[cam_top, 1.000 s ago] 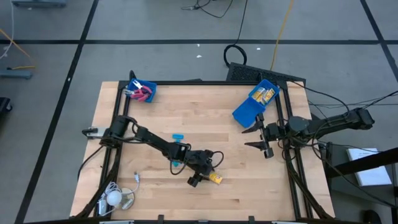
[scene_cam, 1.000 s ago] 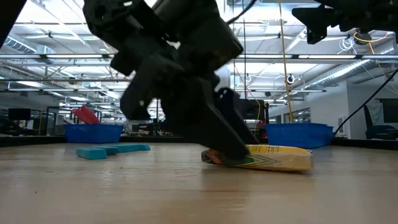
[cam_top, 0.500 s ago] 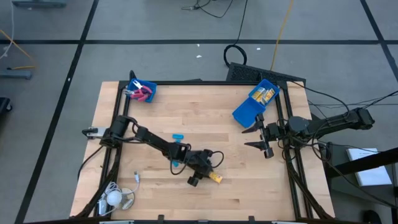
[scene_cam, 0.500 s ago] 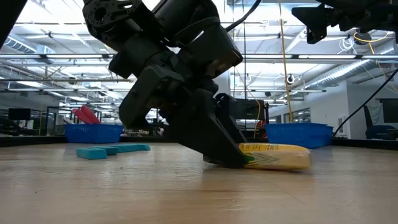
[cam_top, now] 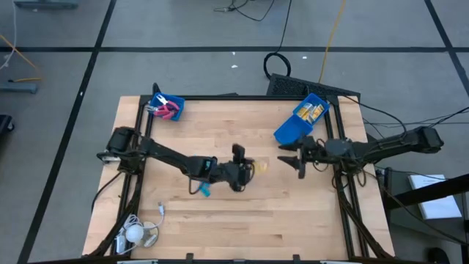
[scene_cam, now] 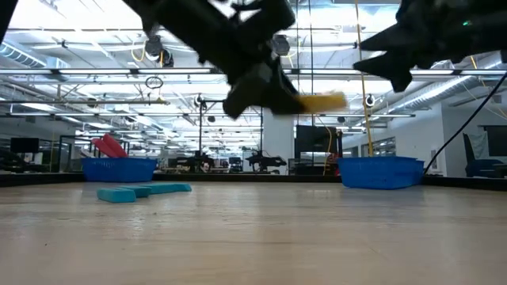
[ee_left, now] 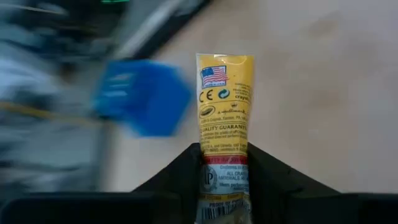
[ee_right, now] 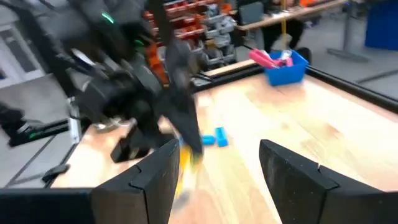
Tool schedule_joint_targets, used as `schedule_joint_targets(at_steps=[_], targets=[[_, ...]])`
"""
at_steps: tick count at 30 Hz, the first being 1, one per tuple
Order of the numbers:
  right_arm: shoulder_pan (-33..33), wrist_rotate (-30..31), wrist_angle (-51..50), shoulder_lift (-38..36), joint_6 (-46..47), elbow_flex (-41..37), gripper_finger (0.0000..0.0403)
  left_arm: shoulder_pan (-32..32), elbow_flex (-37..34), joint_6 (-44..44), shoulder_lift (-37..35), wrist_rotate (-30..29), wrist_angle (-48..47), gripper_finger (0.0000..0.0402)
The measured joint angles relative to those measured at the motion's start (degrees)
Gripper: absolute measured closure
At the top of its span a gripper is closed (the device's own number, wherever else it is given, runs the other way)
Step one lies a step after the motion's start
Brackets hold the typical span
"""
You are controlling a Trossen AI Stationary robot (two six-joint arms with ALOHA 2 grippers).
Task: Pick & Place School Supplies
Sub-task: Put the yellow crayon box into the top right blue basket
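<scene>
Wooden surface [cam_top: 176, 220] inside a black frame, workshop hall behind. Sorting partly done, by the look of it: pink-handled scissors [cam_top: 167, 110] already in the blue bin [cam_top: 176, 105] at the far left corner, yellow packets [cam_top: 313, 111] already in the other blue bin [cam_top: 292, 130] at the far right. Now in transit: one more yellow packet [ee_left: 223, 124], clamped at one end in the left hand [cam_top: 245, 167], lifted clear of the wood near the middle and pointing toward the right bin. Right hand [cam_top: 293, 163] moving in just beside, fingers spread wide and holding nothing, perhaps for a handover. Left to do, judging from the low view: two light-blue pieces [scene_cam: 142, 191] lying loose on the wood, no bin of theirs in sight. White corded object [cam_top: 134, 233] at the near left corner, untouched.
</scene>
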Motion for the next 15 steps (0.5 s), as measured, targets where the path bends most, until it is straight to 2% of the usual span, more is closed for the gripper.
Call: schedule_joint_targets(at_steps=[2, 4, 10, 15], targets=[[-2.2, -0.2, 2.1, 2.3, 2.4, 0.0, 0.019, 0.2, 0.0, 5.6, -1.8, -5.8, 3.3, 0.0272], [-4.5, -0.9, 4.6, 4.7, 5.0, 0.0, 0.019, 0.3, 0.0, 10.0, -3.5, -8.3, 4.7, 0.0263], [-9.7, -12.5, 14.4, 13.0, 10.8, 0.1, 0.019, 1.8, 0.0, 15.4, -4.7, -9.2, 6.4, 0.0259], [-10.0, -15.5, 24.6, 19.8, 10.8, 0.1, 0.019, 3.3, 0.0, 15.1, -4.7, -9.5, 4.6, 0.0276]])
